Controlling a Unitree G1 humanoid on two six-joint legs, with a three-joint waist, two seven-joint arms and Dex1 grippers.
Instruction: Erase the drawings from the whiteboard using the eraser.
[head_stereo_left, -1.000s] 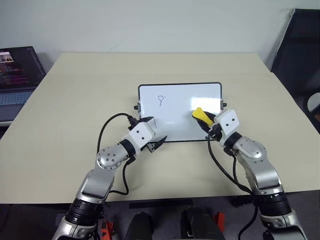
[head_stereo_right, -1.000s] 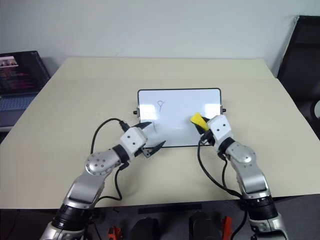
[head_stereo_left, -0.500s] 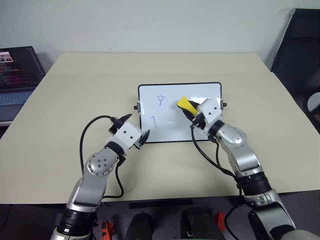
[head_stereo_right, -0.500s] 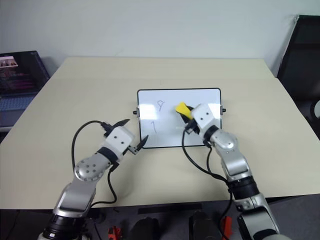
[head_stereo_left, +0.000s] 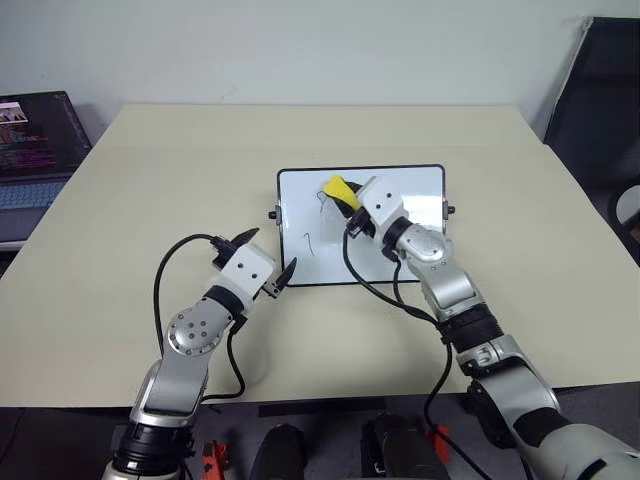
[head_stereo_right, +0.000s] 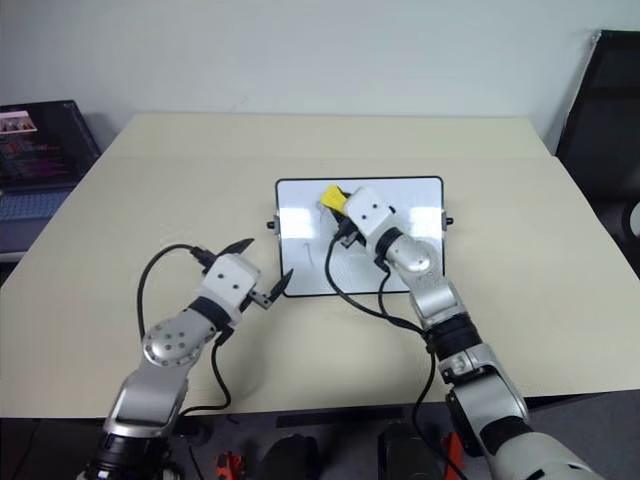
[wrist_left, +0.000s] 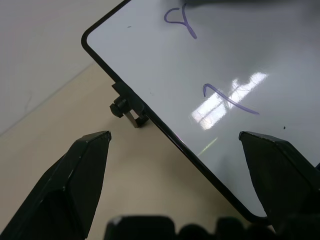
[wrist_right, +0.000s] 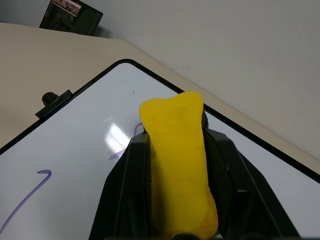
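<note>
Yellow eraser (head_stereo_left: 338, 190) sits clamped between the right gripper's (wrist_right: 175, 150) black fingers, held over the far left part of the whiteboard (head_stereo_left: 420, 182), which lies near the middle of the beige table (head_stereo_left: 120, 200). Beneath its tip a loop mark (wrist_left: 181, 19) is partly hidden, perhaps touched; a hooked stroke (wrist_left: 227, 99) lies nearer the board's left edge. Beside the board's near left corner, the left gripper (head_stereo_left: 262, 262) hangs with fingers spread wide, empty.
</note>
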